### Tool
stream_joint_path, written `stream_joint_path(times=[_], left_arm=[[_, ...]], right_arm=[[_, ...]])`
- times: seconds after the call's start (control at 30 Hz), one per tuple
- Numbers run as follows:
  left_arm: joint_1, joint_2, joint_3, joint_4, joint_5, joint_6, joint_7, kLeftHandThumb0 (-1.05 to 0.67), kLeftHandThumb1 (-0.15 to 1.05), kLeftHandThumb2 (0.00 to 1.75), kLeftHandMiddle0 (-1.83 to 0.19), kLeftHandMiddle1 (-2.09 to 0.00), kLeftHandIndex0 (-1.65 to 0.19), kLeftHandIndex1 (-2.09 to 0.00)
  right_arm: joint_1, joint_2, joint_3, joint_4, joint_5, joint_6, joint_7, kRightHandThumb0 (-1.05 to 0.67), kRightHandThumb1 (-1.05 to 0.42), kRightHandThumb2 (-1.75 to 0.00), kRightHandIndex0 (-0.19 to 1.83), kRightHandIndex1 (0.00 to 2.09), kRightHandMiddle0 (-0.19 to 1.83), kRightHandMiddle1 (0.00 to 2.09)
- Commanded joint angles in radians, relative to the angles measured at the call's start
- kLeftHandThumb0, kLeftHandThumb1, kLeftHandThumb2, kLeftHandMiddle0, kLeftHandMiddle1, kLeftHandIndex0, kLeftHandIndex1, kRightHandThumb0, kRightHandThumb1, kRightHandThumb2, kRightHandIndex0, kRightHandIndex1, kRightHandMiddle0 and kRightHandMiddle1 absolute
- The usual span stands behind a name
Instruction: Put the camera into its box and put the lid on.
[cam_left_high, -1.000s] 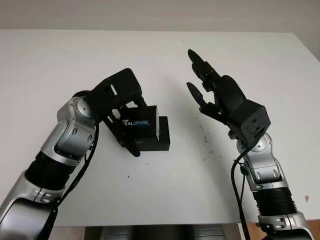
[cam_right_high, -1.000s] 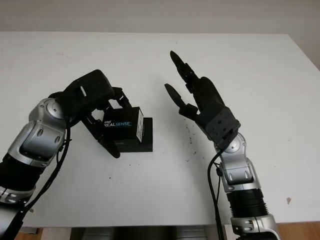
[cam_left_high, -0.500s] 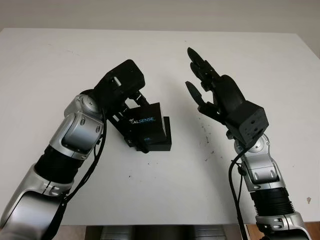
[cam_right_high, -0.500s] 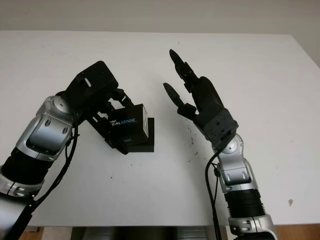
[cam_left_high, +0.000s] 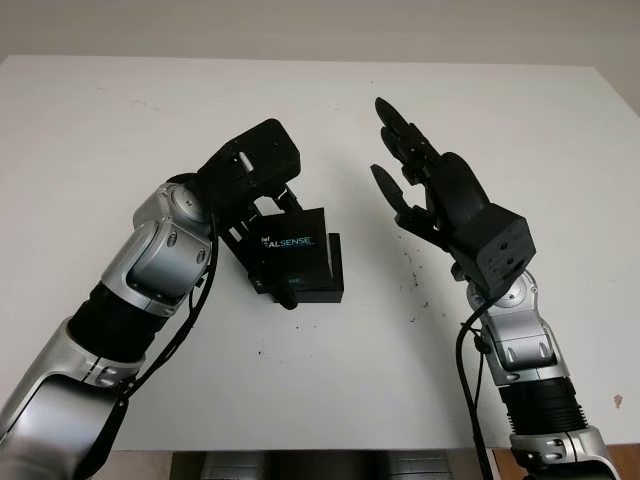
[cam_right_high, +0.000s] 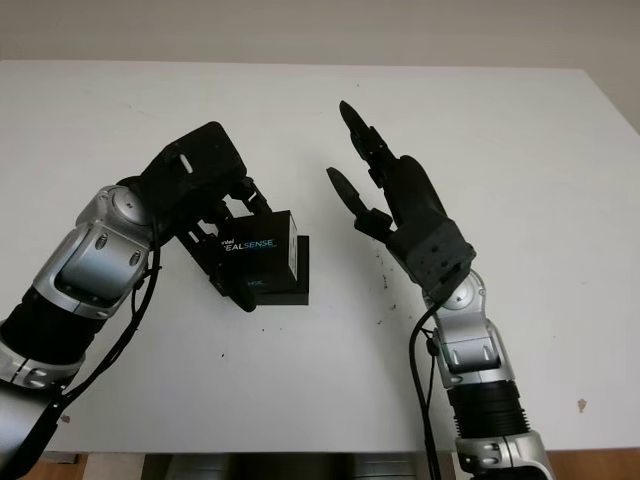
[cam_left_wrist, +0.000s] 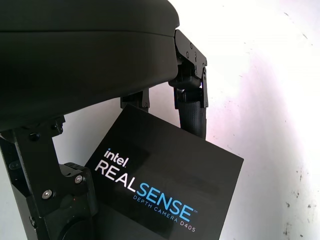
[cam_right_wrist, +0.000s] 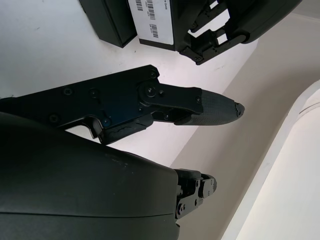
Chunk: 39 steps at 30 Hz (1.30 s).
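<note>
Left eye view: left hand (cam_left_high: 262, 215) grips tilted lid (cam_left_high: 292, 252).

I see a black lid (cam_left_high: 292, 248) with white and blue lettering and a white barcode label (cam_right_wrist: 152, 22) over a black box. Both hands, left (cam_left_high: 250, 190) and right (cam_left_high: 430, 190), are black on silver arms, above a white table (cam_left_high: 120, 130) flecked with dark specks.

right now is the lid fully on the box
No. The left hand holds the lid tilted, with the box base still showing beside it.
</note>
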Motion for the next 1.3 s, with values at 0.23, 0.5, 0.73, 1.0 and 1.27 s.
stream_joint_path(times=[0.23,0.5,0.73,1.0,1.27], left_arm=[[0.007,-0.015,-0.039,-0.022,0.022,-0.09,0.004,-0.31,1.03,0.05,-0.56,-1.78,-0.33,-1.61],[0.013,-0.038,-0.026,0.01,0.019,-0.159,0.031,-0.31,1.02,0.05,-0.61,-1.83,-0.4,-1.7],[0.003,-0.059,-0.018,0.016,0.019,-0.153,0.044,-0.33,1.03,0.05,-0.66,-1.9,-0.44,-1.75],[0.001,-0.077,-0.005,0.007,0.013,-0.153,0.061,-0.31,1.03,0.05,-0.62,-1.91,-0.44,-1.75],[-0.006,-0.09,0.021,0.004,-0.012,-0.135,0.054,-0.29,1.04,0.06,-0.59,-1.91,-0.41,-1.76]], right_arm=[[0.022,0.008,-0.005,-0.03,0.016,0.012,0.004,-0.72,-1.05,-0.51,0.13,0.05,0.13,0.07],[0.015,0.014,-0.005,-0.028,0.019,0.029,-0.002,-0.73,-1.05,-0.5,0.14,0.05,0.14,0.07],[0.011,0.003,-0.001,-0.027,0.012,0.037,0.016,-0.73,-1.05,-0.52,0.12,0.05,0.12,0.05],[0.01,0.004,-0.001,-0.032,0.015,0.033,0.021,-0.72,-1.05,-0.53,0.11,0.04,0.1,0.05],[0.005,0.004,0.004,-0.027,-0.007,0.032,0.011,-0.71,-1.05,-0.54,0.11,0.05,0.11,0.05]])
